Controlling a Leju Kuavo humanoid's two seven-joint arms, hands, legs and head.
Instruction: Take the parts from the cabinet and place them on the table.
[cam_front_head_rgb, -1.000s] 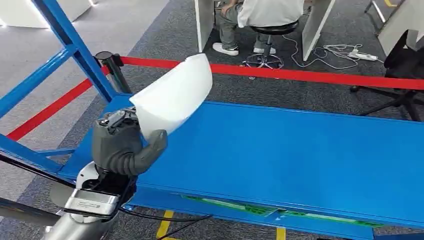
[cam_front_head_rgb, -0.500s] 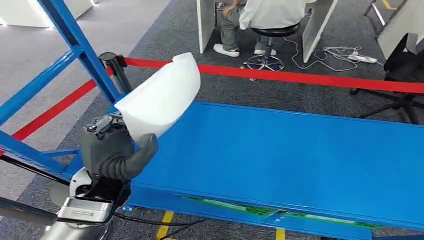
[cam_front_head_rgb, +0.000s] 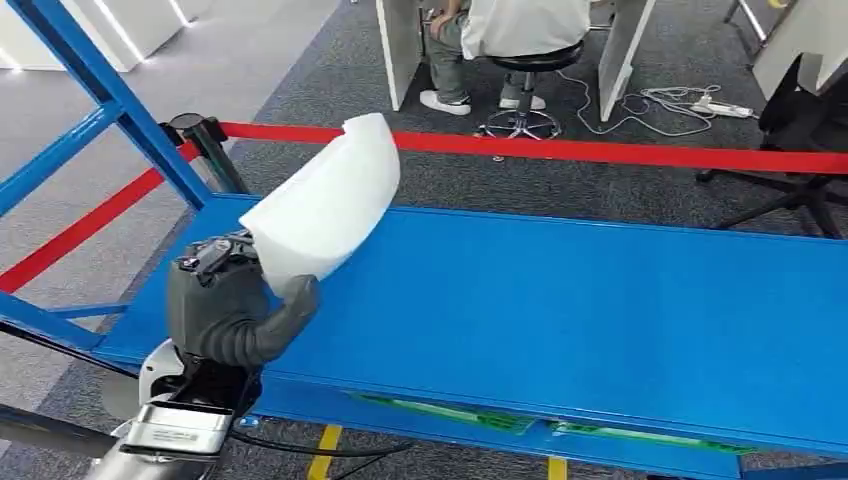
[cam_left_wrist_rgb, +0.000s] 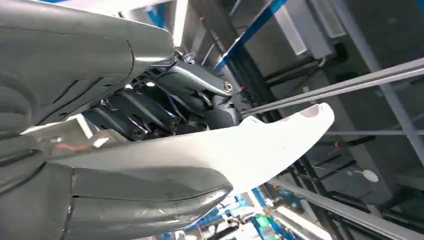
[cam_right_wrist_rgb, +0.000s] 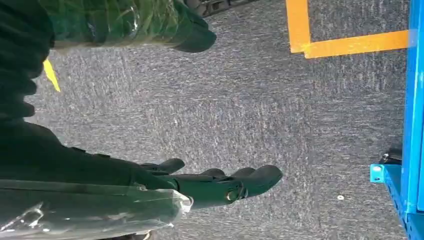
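My left hand (cam_front_head_rgb: 235, 305) grips a white curved shell part (cam_front_head_rgb: 325, 205) by its lower edge and holds it tilted up over the left end of the blue table (cam_front_head_rgb: 560, 300). The left wrist view shows the same white part (cam_left_wrist_rgb: 240, 150) clamped between the thick grey thumb (cam_left_wrist_rgb: 125, 200) and the darker fingers (cam_left_wrist_rgb: 165, 107). In the right wrist view, my right hand (cam_right_wrist_rgb: 220, 182) hangs over grey carpet beside the table's blue edge (cam_right_wrist_rgb: 412, 125). Its fingers are stretched out and hold nothing.
A blue rack frame (cam_front_head_rgb: 110, 105) rises at the table's left end. Behind the table run a red barrier tape (cam_front_head_rgb: 600, 150) and a black post (cam_front_head_rgb: 205, 145). Beyond them a person (cam_front_head_rgb: 520, 25) sits on a stool, and a black chair base (cam_front_head_rgb: 800, 195) stands at far right.
The whole picture has shifted a little, so the camera moved. My left hand keeps its grip on the white part over the table's left end.
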